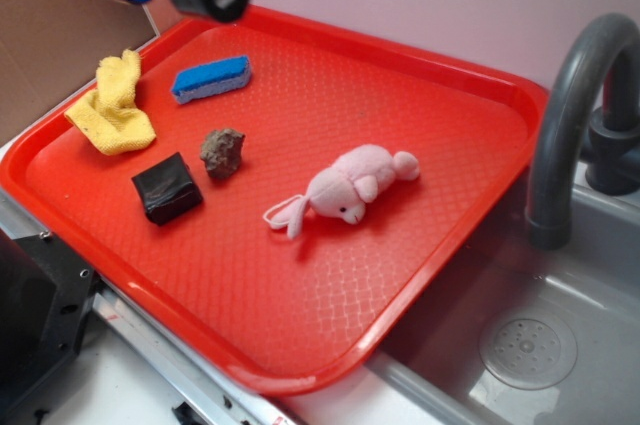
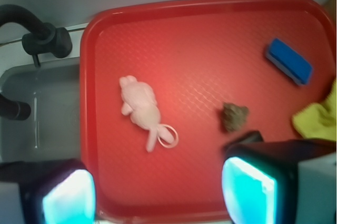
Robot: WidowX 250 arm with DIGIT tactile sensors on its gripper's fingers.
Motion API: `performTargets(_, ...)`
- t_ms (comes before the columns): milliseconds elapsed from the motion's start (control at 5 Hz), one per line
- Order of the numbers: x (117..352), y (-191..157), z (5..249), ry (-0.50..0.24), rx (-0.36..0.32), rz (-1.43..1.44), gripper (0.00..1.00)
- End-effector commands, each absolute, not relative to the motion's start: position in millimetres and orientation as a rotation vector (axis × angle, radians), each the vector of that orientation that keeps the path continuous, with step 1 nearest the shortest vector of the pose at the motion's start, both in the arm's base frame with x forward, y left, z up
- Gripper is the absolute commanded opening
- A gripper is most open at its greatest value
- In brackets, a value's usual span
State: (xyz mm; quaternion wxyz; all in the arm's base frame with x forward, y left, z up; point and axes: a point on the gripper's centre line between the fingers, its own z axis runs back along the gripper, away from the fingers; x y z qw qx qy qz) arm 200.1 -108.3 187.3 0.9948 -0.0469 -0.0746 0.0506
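Wrist view: gripper (image 2: pixel 158 195), cyan-padded fingers (image 2: pixel 68 197) spread wide, empty, high above the tray. Glossy black square block (image 1: pixel 167 188) on red plastic tray (image 1: pixel 400 275), partly hidden behind one finger. Brown rocky lump (image 1: pixel 222 152) just beside it. Pink plush rabbit (image 1: pixel 350 185) mid-tray. Blue sponge (image 1: pixel 211 78) and yellow cloth (image 1: pixel 112 110) beyond.

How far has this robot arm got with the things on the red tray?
Nothing looks done yet: the pink plush bunny, brown lumpy rock, black wrapped block, blue sponge and yellow cloth all lie loose on the red plastic tray. In hand: nothing; the gripper hangs open and empty above them. Any grasping is not yet begun.
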Motion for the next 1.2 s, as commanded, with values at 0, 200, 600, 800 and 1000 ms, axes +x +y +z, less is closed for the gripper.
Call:
performTargets(0, 235, -132, 139, -0.198, -0.038, 0.02, 1.0)
performTargets(200, 242, -125, 115, -0.164, -0.01, 0.008, 1.0)
performTargets(600, 248, -111, 66, -0.024, 0.076, -0.064, 1.0)
performTargets(800, 249, -114, 57, 0.025, 0.097, -0.116, 1.0)
performTargets(1000, 248, -118, 51, 0.097, 0.089, -0.204, 1.0)
